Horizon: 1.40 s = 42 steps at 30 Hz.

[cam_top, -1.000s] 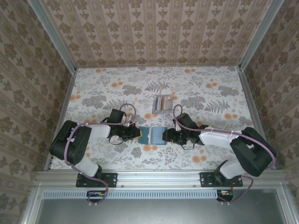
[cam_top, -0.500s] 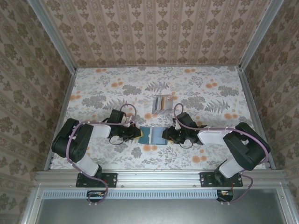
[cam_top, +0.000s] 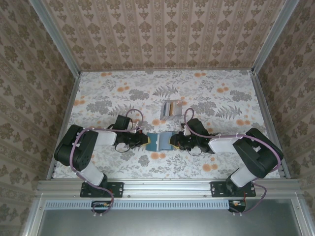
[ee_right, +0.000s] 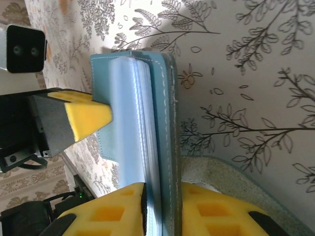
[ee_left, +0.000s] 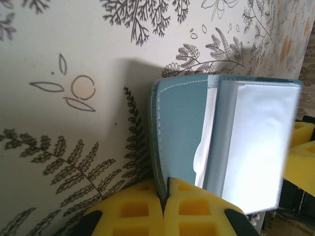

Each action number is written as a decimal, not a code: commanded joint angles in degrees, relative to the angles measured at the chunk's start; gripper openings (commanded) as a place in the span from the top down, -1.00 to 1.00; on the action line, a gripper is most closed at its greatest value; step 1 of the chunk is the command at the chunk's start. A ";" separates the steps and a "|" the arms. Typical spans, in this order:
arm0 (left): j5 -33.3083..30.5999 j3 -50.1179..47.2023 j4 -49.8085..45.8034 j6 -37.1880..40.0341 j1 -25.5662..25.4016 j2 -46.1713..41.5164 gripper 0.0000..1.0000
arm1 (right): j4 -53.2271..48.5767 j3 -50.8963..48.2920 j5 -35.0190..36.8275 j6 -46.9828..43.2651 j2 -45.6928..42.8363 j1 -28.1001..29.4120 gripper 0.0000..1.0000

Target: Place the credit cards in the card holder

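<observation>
A dark teal wallet [cam_top: 160, 141] lies open between my two grippers at the near middle of the table. My left gripper [cam_top: 146, 141] [ee_left: 167, 189] is shut on the edge of the wallet's [ee_left: 182, 132] left flap. On the other side, my right gripper [cam_top: 172, 141] [ee_right: 162, 196] is part open around the wallet's [ee_right: 165, 98] right flap, with its clear sleeves between the fingers as well. The sleeves look white and blank. The greyish clear card holder [cam_top: 171, 109] stands farther back. A yellow-orange strip shows in it, too small to make out. The credit cards are hidden.
Both forearms lie low on the floral table [cam_top: 216, 98], pointing inward at each other. Patterned walls close off the table at the back and both sides. In the right wrist view, a fingertip [ee_right: 81, 115] of the left gripper shows beyond the wallet.
My right gripper has slid left onto the wallet's right flap and partly closed around it. The left gripper has kept its grip and place.
</observation>
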 commanded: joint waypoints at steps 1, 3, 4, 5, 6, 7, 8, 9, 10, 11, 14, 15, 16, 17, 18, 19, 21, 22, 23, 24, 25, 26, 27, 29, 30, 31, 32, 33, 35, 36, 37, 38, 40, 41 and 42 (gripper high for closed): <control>-1.46 0.11 -2.37 0.50 -0.48 1.69 1.00 | 3.76 1.57 -2.36 0.34 0.95 0.15 0.53; -1.25 -0.74 -0.45 -0.40 -0.71 1.15 1.00 | 4.84 1.63 -2.82 0.89 1.51 0.32 0.53; -1.52 -0.82 -0.41 -0.19 -0.92 1.05 1.00 | 4.68 1.97 -3.13 0.31 1.97 0.39 0.53; -1.57 -0.66 -0.76 0.26 -0.82 1.26 1.00 | 4.22 2.38 -3.43 -0.24 2.38 0.38 0.53; -1.57 -0.40 -1.25 0.44 -0.79 1.45 1.00 | 3.67 2.68 -3.43 -0.53 2.69 0.37 0.53; -1.54 -0.21 -1.56 0.28 -0.84 1.47 1.00 | 3.60 2.80 -3.30 -0.46 2.80 0.41 0.52; -1.29 -0.24 -1.24 -0.22 -0.87 1.24 1.00 | 3.85 2.80 -3.29 -0.19 2.91 0.43 0.51; -1.01 -0.53 -0.47 -0.64 -0.95 0.90 1.00 | 4.04 2.87 -3.31 -0.06 2.96 0.54 0.49; -1.31 -0.64 -0.31 -0.47 -1.07 0.41 1.00 | 3.84 3.17 -3.29 -0.53 3.18 0.72 0.44; -1.55 -0.52 -0.53 -0.08 -1.06 0.22 1.00 | 3.26 3.52 -3.33 -1.05 3.44 0.84 0.38; -1.93 0.65 -2.91 1.01 -1.02 0.45 1.00 | 3.50 3.63 -3.40 -1.01 3.69 0.85 0.28; -1.55 0.66 -2.76 0.68 -1.01 0.36 1.00 | 4.56 3.40 -3.51 -0.34 3.52 0.92 0.23; -1.41 0.38 -2.11 0.41 -1.02 0.18 1.00 | 5.68 3.09 -3.62 -0.08 3.36 0.98 0.16; -1.57 0.25 -1.88 0.41 -1.09 0.04 1.00 | 6.24 2.98 -3.68 -0.09 3.32 1.07 0.11; -1.66 0.23 -1.98 0.66 -1.09 0.10 1.00 | 6.48 3.01 -3.85 -0.55 3.23 1.07 0.04; -1.75 0.45 -2.35 1.01 -1.00 0.25 1.00 | 6.44 3.14 -3.95 -0.92 3.23 1.07 -0.01; -1.30 0.77 -2.65 0.61 -0.97 0.37 1.00 | 5.93 3.59 -3.91 -0.89 3.25 1.07 -0.12; -0.99 0.61 -2.03 0.13 -1.06 0.15 1.00 | 6.23 3.81 -3.99 -0.79 3.40 1.20 -0.18; -0.97 0.38 -1.65 0.00 -1.10 -0.22 1.00 | 6.24 4.01 -3.99 -0.86 3.49 1.32 -0.21; -1.15 0.16 -1.64 0.07 -1.12 -0.59 1.00 | 6.08 4.27 -3.91 -1.11 3.84 1.42 -0.21; -1.37 0.28 -2.12 0.45 -1.09 -0.74 1.00 | 5.90 4.51 -3.99 -1.40 4.10 1.42 -0.20; -1.49 0.61 -2.83 0.90 -1.03 -0.88 1.00 | 5.89 4.64 -4.08 -1.49 4.40 1.43 -0.20; -1.58 0.84 -3.56 1.15 -0.98 -0.86 1.00 | 5.93 4.65 -3.93 -1.29 4.62 1.42 -0.20; -1.32 0.62 -3.38 0.84 -0.96 -1.27 1.00 | 7.10 4.34 -3.77 -0.35 4.88 1.51 -0.18; -1.46 0.27 -3.01 0.65 -1.00 -1.58 1.00 | 7.54 4.35 -3.89 -0.25 5.06 1.60 -0.16; -1.68 0.15 -3.00 0.77 -1.00 -1.92 1.00 | 7.49 4.47 -4.07 -0.41 5.35 1.60 -0.13; -1.85 0.14 -3.14 1.05 -0.93 -1.85 1.00 | 7.37 4.49 -4.17 -0.59 5.42 1.60 -0.09; -1.92 0.23 -3.37 1.15 -0.90 -1.77 1.00 | 7.20 4.43 -4.02 -0.60 5.49 1.60 -0.05; -1.51 0.18 -3.14 0.72 -0.86 -1.63 1.00 | 7.97 3.83 -3.43 0.35 5.17 1.60 -0.01; -1.44 -0.08 -2.62 0.45 -0.97 -1.96 1.00 | 8.74 3.53 -3.30 0.81 5.07 1.60 -0.01; -1.80 -0.41 -2.45 0.48 -1.02 -2.05 1.00 | 9.17 3.29 -2.97 0.85 4.79 1.60 -0.02; -2.16 -0.55 -2.54 0.68 -0.94 -2.11 1.00 | 9.31 2.95 -2.26 0.72 4.48 1.64 -0.04; -2.32 -0.47 -2.91 1.14 -0.85 -1.70 1.00 | 9.67 1.75 -0.21 0.52 2.92 1.58 -0.08; -2.09 -0.55 -2.84 1.05 -0.75 -1.51 1.00 | 9.98 1.37 0.33 0.65 2.20 1.60 -0.09; -1.94 -0.83 -2.58 0.82 -0.76 -1.70 1.00 | 10.34 0.93 0.82 0.82 1.35 1.60 -0.09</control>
